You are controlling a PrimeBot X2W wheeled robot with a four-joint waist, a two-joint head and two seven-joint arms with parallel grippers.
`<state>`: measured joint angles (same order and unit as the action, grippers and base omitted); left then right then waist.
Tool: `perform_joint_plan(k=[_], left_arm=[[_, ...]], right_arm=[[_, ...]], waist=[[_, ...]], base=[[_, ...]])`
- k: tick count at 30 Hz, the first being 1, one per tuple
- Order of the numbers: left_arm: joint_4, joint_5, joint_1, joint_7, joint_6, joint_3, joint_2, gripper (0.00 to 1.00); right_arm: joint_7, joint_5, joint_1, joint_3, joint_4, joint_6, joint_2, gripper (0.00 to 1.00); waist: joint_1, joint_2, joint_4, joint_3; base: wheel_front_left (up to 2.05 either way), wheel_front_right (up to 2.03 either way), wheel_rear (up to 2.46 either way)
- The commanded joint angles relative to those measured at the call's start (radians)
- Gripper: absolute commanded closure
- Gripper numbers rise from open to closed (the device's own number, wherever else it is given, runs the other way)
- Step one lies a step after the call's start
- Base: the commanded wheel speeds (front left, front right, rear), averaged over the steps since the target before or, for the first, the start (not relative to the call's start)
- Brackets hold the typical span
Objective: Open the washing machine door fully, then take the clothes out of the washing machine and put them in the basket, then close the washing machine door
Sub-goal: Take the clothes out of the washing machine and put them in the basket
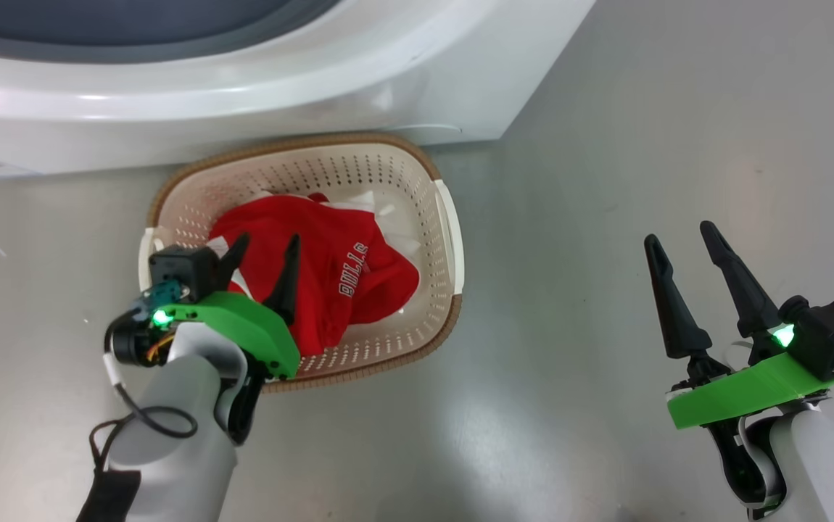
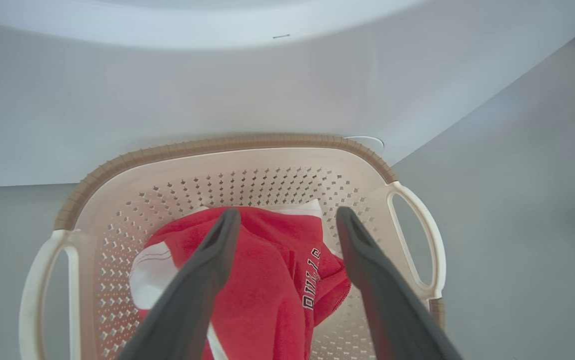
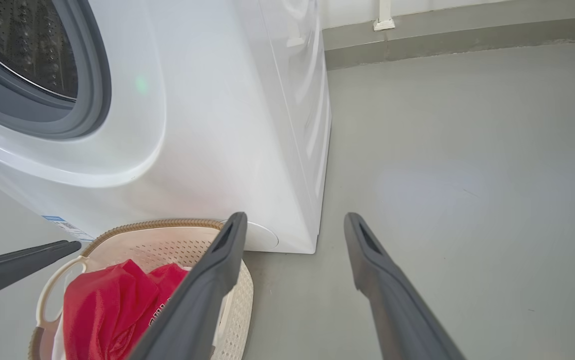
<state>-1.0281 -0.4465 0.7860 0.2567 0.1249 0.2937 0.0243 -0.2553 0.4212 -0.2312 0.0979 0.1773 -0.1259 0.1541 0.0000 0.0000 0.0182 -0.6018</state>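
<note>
The washing machine [image 1: 243,94] is spanning the top of the head view, its white front curving just above the basket. In the right wrist view, its steel drum [image 3: 22,45] is showing at the upper left inside the grey gasket [image 3: 95,85], and nothing red is lying in the part that can be seen.

The basket [image 1: 294,145] is sitting on the grey floor [image 1: 569,362] at centre left of the head view, close against the machine's base. It is holding the clothes [image 1: 344,283], a bunched red garment with white trim and white lettering. The garment is lying wholly inside the rim and heaping toward the lower left wall.

The left gripper [image 1: 268,239] is hovering over that heap with its fingers spread wide, gripping nothing. Whether the tips are brushing the fabric cannot be told. The right gripper [image 1: 679,233] is waiting at the lower right over bare floor, well apart from the basket, its fingers likewise parted and empty.

The unloading appears done, so the step in hand is probably clearing the left arm. That calls for rising straight up with the fingers kept apart, so that no fold is catching and trailing over the rim. Closing the door is what remains.
</note>
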Motion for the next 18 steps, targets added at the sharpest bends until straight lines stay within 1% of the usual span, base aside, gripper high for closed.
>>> perform_joint_plan(k=[1,4,10,18], left_arm=[[0.031,0.015,-0.041,0.005,0.006,-0.039,0.031,0.00],[0.068,0.054,-0.066,0.005,0.006,-0.061,0.036,0.00],[0.161,0.095,-0.140,0.005,0.006,-0.139,0.032,0.00],[0.304,0.163,-0.269,0.005,0.006,-0.225,0.029,0.00]], right_arm=[[-0.006,-0.002,0.027,0.017,-0.016,-0.005,0.011,0.00],[-0.006,0.000,0.036,0.015,-0.011,-0.005,0.017,0.00],[-0.006,0.003,0.066,0.011,0.006,-0.005,0.029,0.00],[-0.006,0.010,0.112,0.018,0.022,-0.005,0.044,0.00]], waist=[[0.0000,0.0000,-0.009,0.022],[0.0000,0.0000,-0.015,0.053],[0.0000,0.0000,-0.028,0.131],[0.0000,0.0000,-0.033,0.248]], base=[[0.00,0.00,0.00],[0.00,0.00,0.00],[0.00,0.00,0.00],[0.00,0.00,0.00]])
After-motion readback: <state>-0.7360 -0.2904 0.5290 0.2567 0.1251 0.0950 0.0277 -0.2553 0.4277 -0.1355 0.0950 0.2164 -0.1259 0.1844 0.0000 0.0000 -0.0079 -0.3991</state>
